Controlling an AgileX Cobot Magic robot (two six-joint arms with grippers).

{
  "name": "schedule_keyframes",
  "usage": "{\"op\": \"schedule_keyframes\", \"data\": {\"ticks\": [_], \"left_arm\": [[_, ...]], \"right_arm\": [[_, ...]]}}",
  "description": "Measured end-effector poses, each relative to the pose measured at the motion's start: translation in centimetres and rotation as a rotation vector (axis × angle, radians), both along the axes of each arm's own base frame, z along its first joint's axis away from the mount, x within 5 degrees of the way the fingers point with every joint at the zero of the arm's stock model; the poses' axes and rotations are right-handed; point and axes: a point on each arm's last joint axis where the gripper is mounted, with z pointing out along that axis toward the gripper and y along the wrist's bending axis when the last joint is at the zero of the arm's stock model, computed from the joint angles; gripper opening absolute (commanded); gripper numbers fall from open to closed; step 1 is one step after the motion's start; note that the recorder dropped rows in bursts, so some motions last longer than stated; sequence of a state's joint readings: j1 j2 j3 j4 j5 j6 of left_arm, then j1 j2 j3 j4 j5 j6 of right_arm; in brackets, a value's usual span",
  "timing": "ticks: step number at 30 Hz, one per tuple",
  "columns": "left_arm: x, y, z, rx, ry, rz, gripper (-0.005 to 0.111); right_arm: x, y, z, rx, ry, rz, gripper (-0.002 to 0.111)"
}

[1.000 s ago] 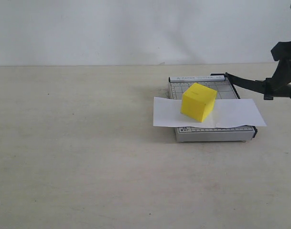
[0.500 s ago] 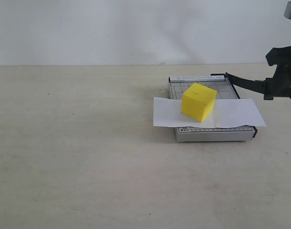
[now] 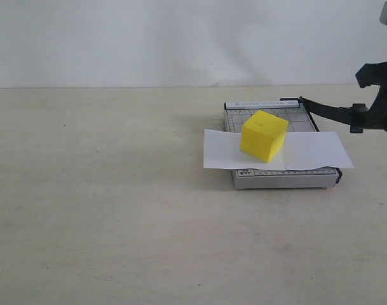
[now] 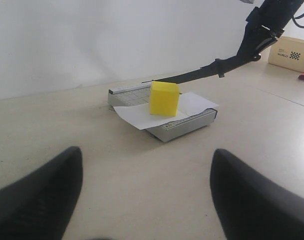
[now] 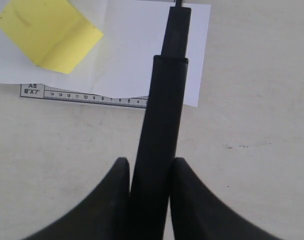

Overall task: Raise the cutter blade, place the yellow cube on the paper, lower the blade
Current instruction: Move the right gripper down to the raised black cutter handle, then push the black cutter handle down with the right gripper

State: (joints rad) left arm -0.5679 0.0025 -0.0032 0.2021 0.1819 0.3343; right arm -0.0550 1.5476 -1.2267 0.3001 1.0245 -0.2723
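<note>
**Up High and Clamped Tight**

And there I was, my right claw (image 5: 150, 165) clenched around the long thin black cutter blade (image 5: 161, 115), both fingers (image 5: 117, 200) pressed against the sides of its thick rounded handle. What a hold! The blade stood raised at a slant. It was hinged at the far right corner of the small grey gridded trimmer base (image 3: 285, 179) and climbed outward past that base's right edge to where I gripped it.

The base sat near the far edge of the pale beige tabletop (image 3: 117, 190), right of its middle. Across it lay the white rectangular sheet of paper (image 3: 314, 151), flat and overhanging the base's left and right edges alike. And on that paper sat the bright yellow cube (image 3: 264, 135) of matte foam! It was planted on the sheet's left half, over the base, with one vertical edge turned toward the near side of the tabletop. The cube rested on the paper alone, and the blade ran off to its right, apart from it.

My left claw (image 4: 145, 152), meanwhile, was released, its two dark fingers spread wide with only bare tabletop showing between them. It hung low toward the near left corner of the tabletop, well apart from the trimmer and pointed toward it.
</note>
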Motion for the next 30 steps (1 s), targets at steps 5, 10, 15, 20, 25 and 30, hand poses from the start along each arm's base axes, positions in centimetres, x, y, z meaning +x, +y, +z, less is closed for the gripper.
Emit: {"op": "schedule_keyframes", "data": {"ticks": [5, 10, 15, 20, 25, 30], "left_arm": [[0.0, 0.0, 0.0, 0.0, 0.0, 0.0, 0.068], [0.0, 0.0, 0.0, 0.0, 0.0, 0.0, 0.068], [0.0, 0.0, 0.0, 0.0, 0.0, 0.0, 0.068], [0.0, 0.0, 0.0, 0.0, 0.0, 0.0, 0.068], [0.0, 0.0, 0.0, 0.0, 0.0, 0.0, 0.068], [0.0, 0.0, 0.0, 0.0, 0.0, 0.0, 0.068]], "right_arm": [[0.0, 0.0, 0.0, 0.0, 0.0, 0.0, 0.013], [-0.1, 0.0, -0.4, 0.008, 0.004, -0.005, 0.013], [-0.8, 0.1, -2.1, 0.008, 0.024, -0.009, 0.013], [-1.5, 0.1, -4.0, 0.008, 0.036, -0.009, 0.013], [-1.9, 0.1, -5.3, 0.01, 0.04, -0.013, 0.013], [-2.3, 0.1, -6.3, 0.009, 0.036, -0.019, 0.013]]}}
